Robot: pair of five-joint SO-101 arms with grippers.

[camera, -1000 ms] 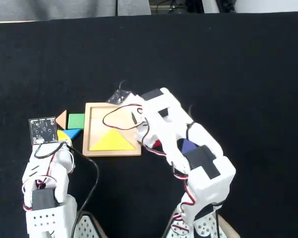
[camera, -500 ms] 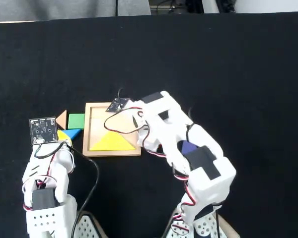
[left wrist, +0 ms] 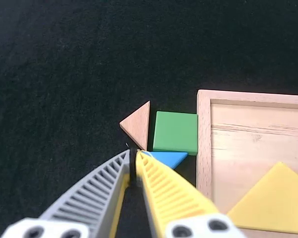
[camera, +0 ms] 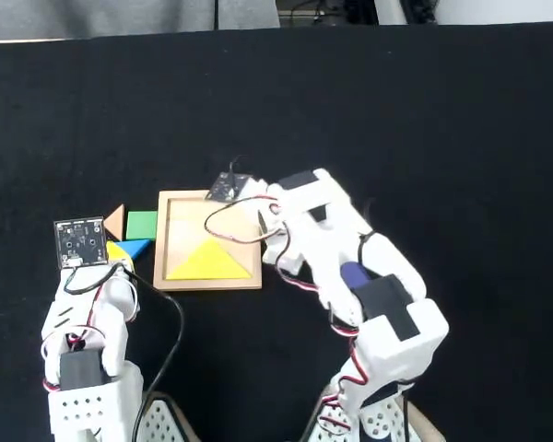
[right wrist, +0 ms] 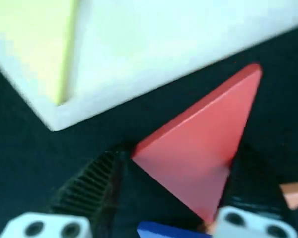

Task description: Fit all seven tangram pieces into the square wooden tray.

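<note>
Red triangle (right wrist: 198, 148) just off a corner of tray (camera: 163, 241), over black counter (camera: 442, 138), btwn the fingers of right gripper (right wrist: 179, 157). Whether it's pinched, w/ contact on both sides, is hard to confirm. Can't tell whether lifted or resting.

Prob. light, stiff, flat, w/ smooth faces, so no give to squeeze. Apt to pivot or slip if held near a point. Best taken across two edges near mid-body and kept level, to drop flat beside yellow triangle (camera: 207, 261), already in tray.

Left gripper (left wrist: 132, 156) pressed nearly together, nothing btwn fingers, tips at corner of blue triangle (left wrist: 164, 158). Green square (left wrist: 175, 131) and wood triangle (left wrist: 138, 126) just beside it, outside tray.

Hidden: right arm overhangs tray's right edge in high view. Dark blue piece (camera: 353, 273) partly behind arm, shape unclear. Orange scrap at edge of right wrist view, unidentifiable.
</note>
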